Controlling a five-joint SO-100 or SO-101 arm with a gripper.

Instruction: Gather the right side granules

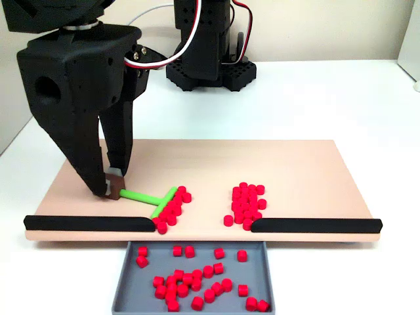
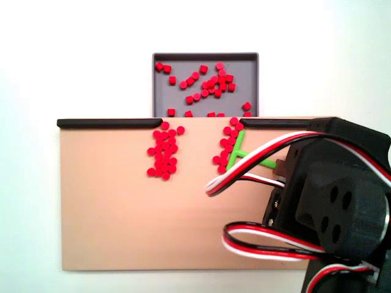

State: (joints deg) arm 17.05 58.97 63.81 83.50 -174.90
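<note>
Black pincer (image 1: 113,187) grasping green T-shaped plastic rake (image 1: 152,199) beside roughly ten red cylindrical granules (image 1: 172,209); grey tray (image 1: 125,283) holds about twenty-five.

Granules (image 1: 172,209) on the board (image 1: 295,170) (left in a fixed view), beside the rake (image 1: 149,199); tray (image 1: 125,282) in front.

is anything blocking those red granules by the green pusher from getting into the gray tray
Nothing visible blocks them. The right side granules lie against the green T-shaped pusher held in the gripper, just beside the gap between the two black rails. The gray tray sits directly below that opening. Only the inner end of the rail nearest the gripper is close.
</note>
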